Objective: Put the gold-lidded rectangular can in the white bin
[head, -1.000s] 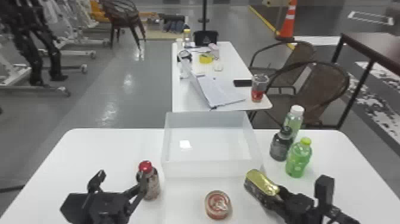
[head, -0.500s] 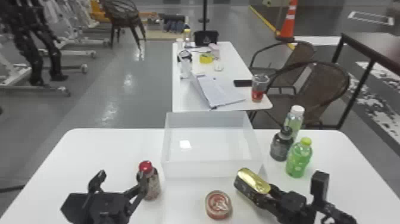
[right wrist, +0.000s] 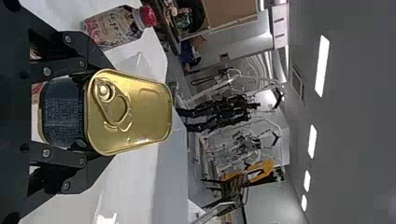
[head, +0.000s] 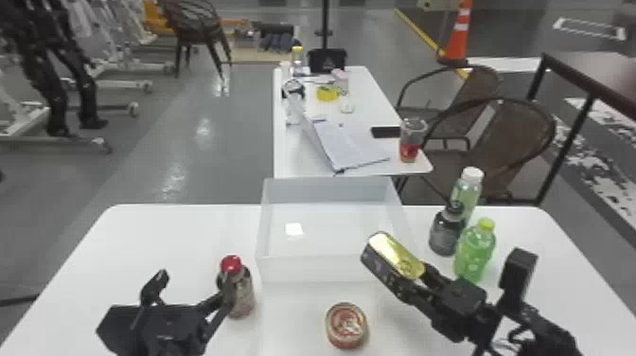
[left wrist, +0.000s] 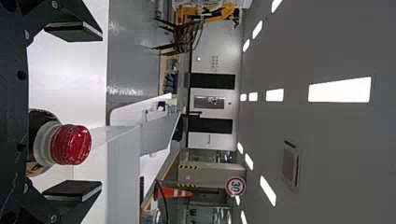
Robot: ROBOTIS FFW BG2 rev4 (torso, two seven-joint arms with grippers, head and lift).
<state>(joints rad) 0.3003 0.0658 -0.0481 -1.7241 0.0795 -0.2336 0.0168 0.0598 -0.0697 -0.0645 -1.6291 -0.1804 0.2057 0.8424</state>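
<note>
In the head view my right gripper (head: 421, 284) is closed around the gold-lidded can (head: 395, 255), which it holds tilted at the near right corner of the white bin (head: 312, 270). The right wrist view has the can (right wrist: 130, 112) between the two fingers of my right gripper (right wrist: 88, 114), its gold lid facing outward. My left gripper (head: 189, 289) is parked at the left, just beside the red-capped bottle (head: 242, 293). In the left wrist view my left gripper (left wrist: 74, 112) has its fingers wide apart, with the bottle's red cap (left wrist: 71, 144) in view between them.
A round red can (head: 346, 325) stands in front of the bin. To the bin's right are a dark bottle (head: 445, 234), a green bottle (head: 475, 253) and a white-capped bottle (head: 466, 189). Behind is another table (head: 293, 161) with papers and a cup.
The right gripper has carried the gold-lidded can leftward and up, toward the bin's near right corner. The left arm has kept still.
</note>
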